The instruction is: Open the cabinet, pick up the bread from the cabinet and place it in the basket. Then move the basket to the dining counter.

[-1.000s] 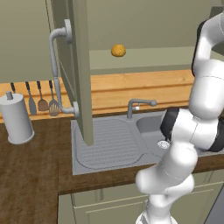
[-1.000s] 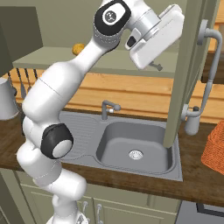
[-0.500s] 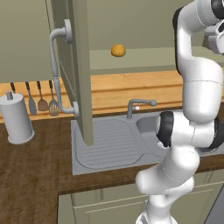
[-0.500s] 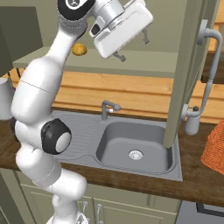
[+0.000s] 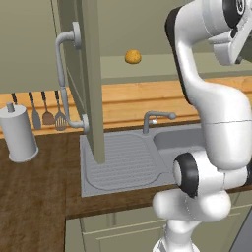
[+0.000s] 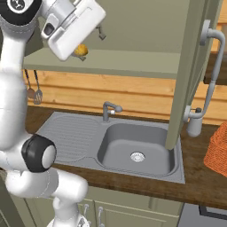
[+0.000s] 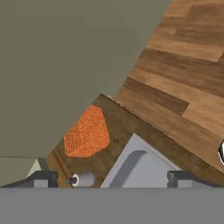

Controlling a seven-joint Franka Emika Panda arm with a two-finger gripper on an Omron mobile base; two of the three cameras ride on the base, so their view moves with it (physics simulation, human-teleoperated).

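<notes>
Progress at the reach stage. The olive-grey wall cabinet (image 5: 86, 74), with recessed-panel doors and curved grey metal bar handles, stands open, so the first step appears done. The small round golden-brown bread bun (image 5: 132, 56) sits untouched on the cabinet's shelf, at 12 o'clock in the left base view. The white arm is raised to shelf height, its end effector (image 6: 91, 42) just beside the bun in the right base view; in the hand view the two dark fingertips (image 7: 43, 177) stand wide apart with nothing between them. The orange woven mesh basket (image 6: 218, 148) rests on the dark wood counter (image 5: 34, 197) at 3 o'clock of the right base view, well apart from the bun. Grasping the bread, placing it in the basket, and carrying the basket to the dining counter all remain.

Below the cabinet lies a grey sink (image 6: 137, 148) with a drainer and a curved grey tap (image 6: 108, 108). A grey cylindrical canister (image 5: 18, 133) and hanging utensils (image 5: 47, 115) sit at 9 o'clock in the left base view, before a light wood-plank wall (image 5: 128, 101).
</notes>
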